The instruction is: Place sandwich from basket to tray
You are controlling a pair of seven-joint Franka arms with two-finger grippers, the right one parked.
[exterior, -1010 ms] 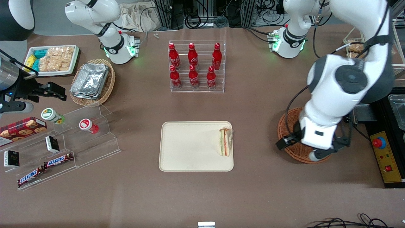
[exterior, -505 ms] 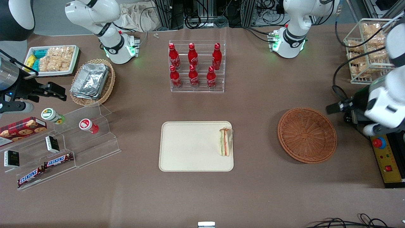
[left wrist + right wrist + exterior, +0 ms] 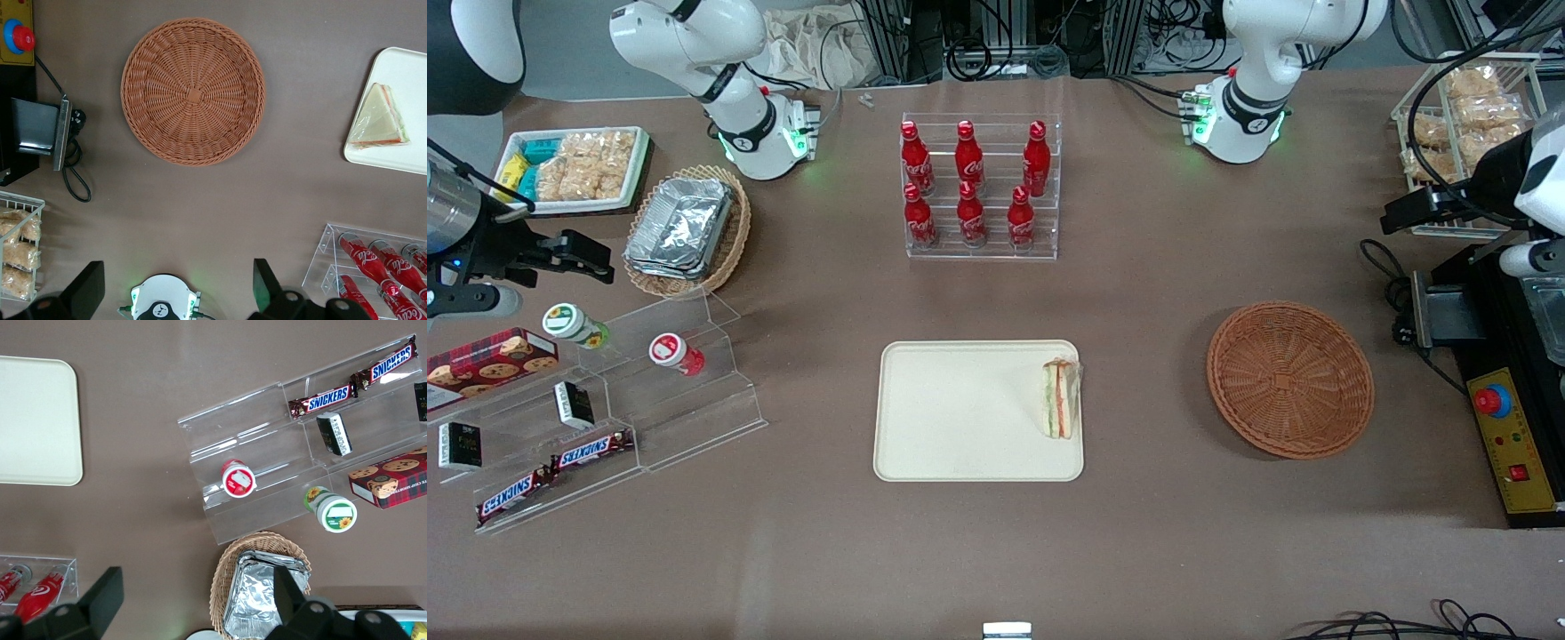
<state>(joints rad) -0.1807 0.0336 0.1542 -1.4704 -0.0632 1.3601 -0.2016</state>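
The wrapped sandwich [image 3: 1060, 398] lies on the cream tray [image 3: 960, 411], near the tray end closest to the basket. The reddish-brown wicker basket [image 3: 1289, 380] is empty and sits beside the tray, toward the working arm's end of the table. My left gripper [image 3: 1449, 222] is open and empty. It hangs high above the table's edge at the working arm's end, farther from the front camera than the basket. The left wrist view shows the basket [image 3: 193, 91], the sandwich [image 3: 380, 123] on the tray [image 3: 407, 70], and my gripper [image 3: 177, 293] with its fingers wide apart.
An acrylic rack of red cola bottles [image 3: 978, 187] stands farther from the front camera than the tray. A wire rack of snack bags [image 3: 1458, 133] and a control box with a red button [image 3: 1507, 418] sit at the working arm's end. Snack displays [image 3: 596, 418] sit at the parked arm's end.
My left arm has risen from over the basket and swung away to the working arm's end, farther from the front camera. The basket now shows fully; the sandwich has not moved.
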